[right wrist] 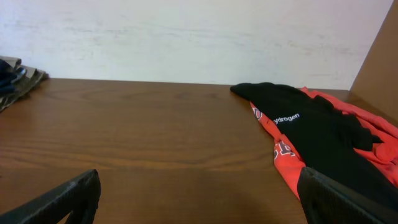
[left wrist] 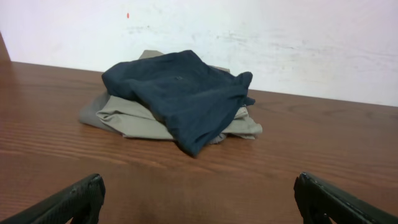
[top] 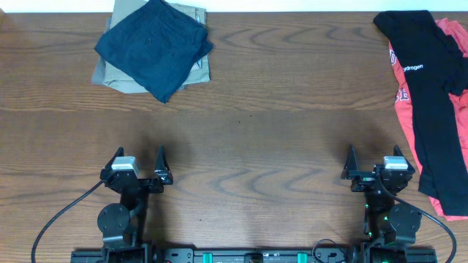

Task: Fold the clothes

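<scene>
Nearest the camera side, both arms sit folded low at the front edge of the wooden surface (top: 256,131), wrists level and pointing toward the far edge. The left claw (top: 139,155) is spread wide and holds nothing. The right claw (top: 374,153) is spread just as wide and is also empty. In each wrist view, only the dark fingertips show at the bottom corners.

Just right of the right claw, without touching it, begins the near end of the black T-shirt (top: 428,88). It lies bunched into a long strip along the right edge of the surface. Its long axis runs near to far and leans slightly left at the far end. The white lettering sits toward that far end; the collar cannot be made out. The T-shirt rests on a red garment (top: 457,109).

Bare wood lies ahead of both claws. At the far left, well apart, a navy folded garment (top: 155,45) lies on a khaki folded garment (top: 110,73).
</scene>
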